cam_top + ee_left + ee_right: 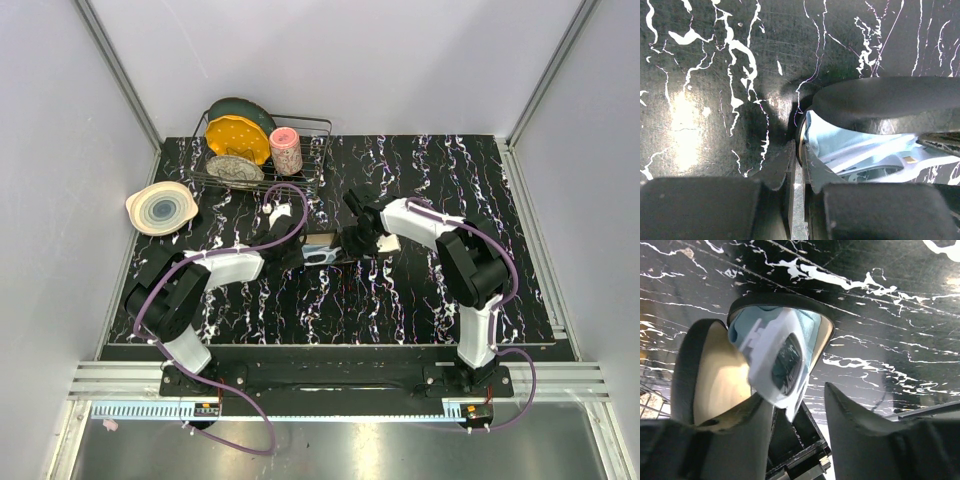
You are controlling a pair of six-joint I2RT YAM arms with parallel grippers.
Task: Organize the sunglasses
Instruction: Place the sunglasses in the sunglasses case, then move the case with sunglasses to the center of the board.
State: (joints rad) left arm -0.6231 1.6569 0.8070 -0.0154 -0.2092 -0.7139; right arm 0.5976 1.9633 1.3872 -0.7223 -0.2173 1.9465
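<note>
Seeing sunglasses [777, 365] in the case [710, 370], lid up, on blue cloth [742, 322], between spread fingers of right gripper [796, 397]. Reading left gripper [800, 150] as pinched onto case rim. Can make out the lens best from right wrist; left wrist gives mostly cloth.

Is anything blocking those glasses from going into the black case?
Nothing visible does. The case is open with its lid swung back. The sunglasses already sit partly inside it, against the blue cloth. Their near end sticks out between the spread fingers of the right gripper.
</note>
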